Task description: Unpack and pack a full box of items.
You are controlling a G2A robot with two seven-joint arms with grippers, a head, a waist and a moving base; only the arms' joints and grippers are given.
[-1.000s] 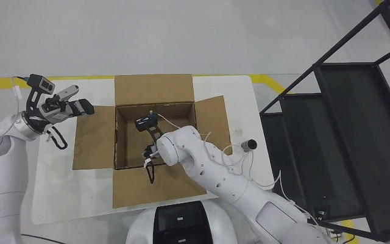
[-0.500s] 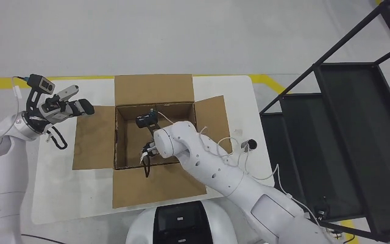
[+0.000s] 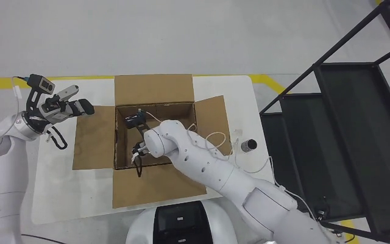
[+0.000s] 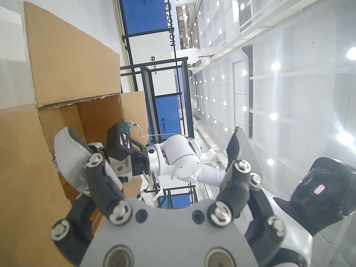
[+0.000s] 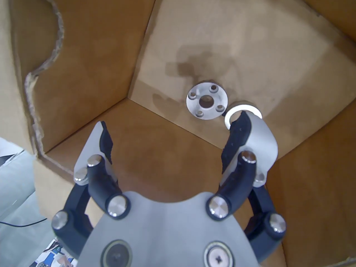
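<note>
My right tool hangs, jaws apart, inside the brown cardboard box, above a round silver metal flange lying flat on its floor. Stiff, slick, probably weighty; I'd pinch across its rim.

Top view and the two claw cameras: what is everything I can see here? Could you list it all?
Cardboard box: one, brown, flaps open, in the middle of the table.
Table: one, white, under the box.
Metal disc with holes: one, silver, on the box floor.
Ring: one, pale, on the box floor beside the disc, partly hidden by a claw finger.
Small cylinder: one, grey metal, on the table to the robot's right of the box.
Stepped frame: one, black, beyond the table's right side.
Floor line: one, yellow, along the table's far side.
Left claw: one, black and grey, open, over the table's left edge.
Right claw: one, black and grey, open, inside the box.
</note>
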